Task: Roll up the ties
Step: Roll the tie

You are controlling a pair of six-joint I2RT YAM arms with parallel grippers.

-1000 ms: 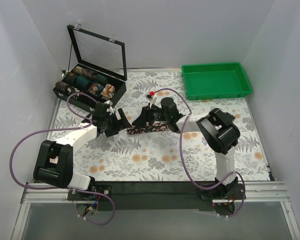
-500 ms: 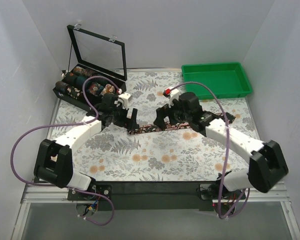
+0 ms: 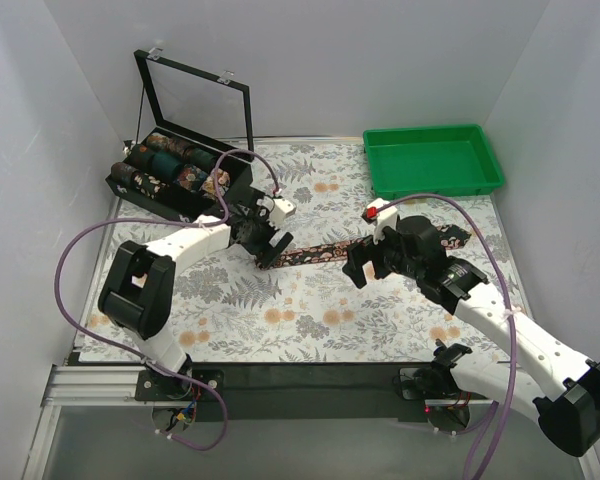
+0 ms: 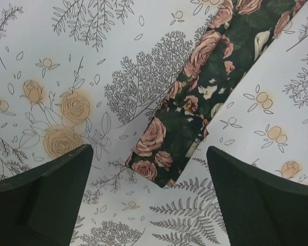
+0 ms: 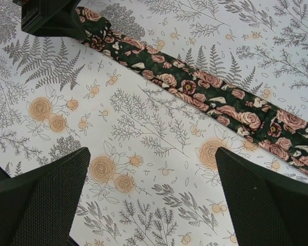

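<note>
Your left gripper point(image 3: 270, 246) now hangs spread wide over the narrow end of the tie point(image 3: 315, 254), gripping nothing. Your right gripper point(image 3: 358, 264) has opened right out too and slid off toward the lower right. The tie is left stretched flat across mid-frame on the table cover point(image 3: 280, 320), ready, I'd say, for rolling from that end.

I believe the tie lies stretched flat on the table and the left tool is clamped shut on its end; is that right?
Not quite. The tie does lie stretched flat on the table, but the left tool is open, not clamped shut. The left wrist view shows its fingers standing wide apart, with the tie's end lying loose between them.
</note>
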